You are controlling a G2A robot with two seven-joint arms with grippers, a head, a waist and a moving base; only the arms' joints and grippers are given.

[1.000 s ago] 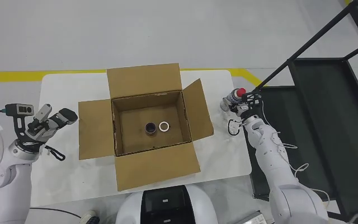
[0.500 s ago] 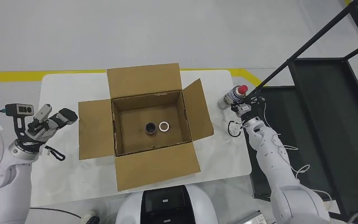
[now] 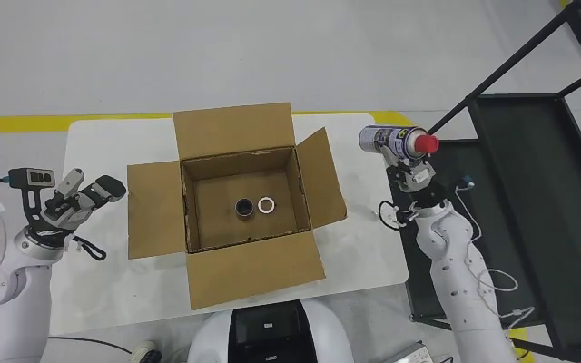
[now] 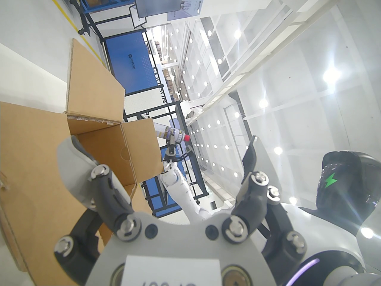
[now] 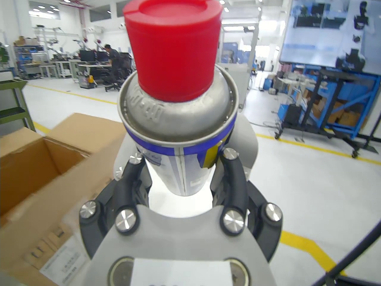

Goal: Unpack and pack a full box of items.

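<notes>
The left pincer (image 4: 162,148) hangs over the left edge of the worktop (image 3: 100,136), its fingers wide apart and holding nothing. The open box (image 3: 231,132) stands just beside this pincer, on the side towards the other arm, with all four flaps folded out. On the box floor lie two small round things, a dark roll (image 3: 244,208) and a white roll (image 3: 267,205), close together.

Beyond the box, the right pincer (image 5: 181,159) is clamped on a can (image 3: 386,139). The can is held tilted in the air, cap end up, above the far right corner of the worktop. Its red cap (image 3: 428,143) points away from the box. The fingers grip the body around its middle.

The can looks like stiff metal with a smooth, round wall, so it will likely not dent but may slip or turn in the grip. If full, it has some weight, and may pull downwards. A hold around the middle of the body seems safe. The cap is probably only pushed on and should not be gripped.
</notes>
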